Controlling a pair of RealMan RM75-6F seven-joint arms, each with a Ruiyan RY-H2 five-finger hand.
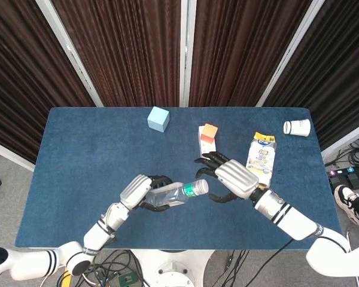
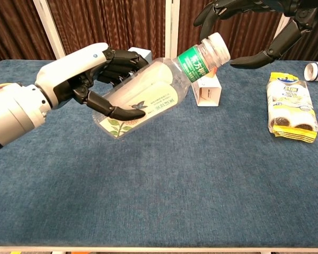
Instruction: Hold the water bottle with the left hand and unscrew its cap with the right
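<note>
My left hand (image 2: 90, 74) (image 1: 139, 191) grips a clear water bottle (image 2: 143, 98) (image 1: 173, 194) around its body and holds it above the blue table, tilted with the neck up and to the right. The bottle has a green neck label and a white cap (image 2: 214, 46) (image 1: 201, 186) still on it. My right hand (image 2: 254, 21) (image 1: 230, 179) hovers just right of the cap and above it, fingers spread and curved around it without touching it. It holds nothing.
On the blue table (image 1: 96, 155) stand a light blue cube (image 1: 158, 118), a white box with an orange top (image 1: 207, 141), a yellow snack pack (image 1: 261, 156) (image 2: 290, 107) and a tipped white paper cup (image 1: 297, 127).
</note>
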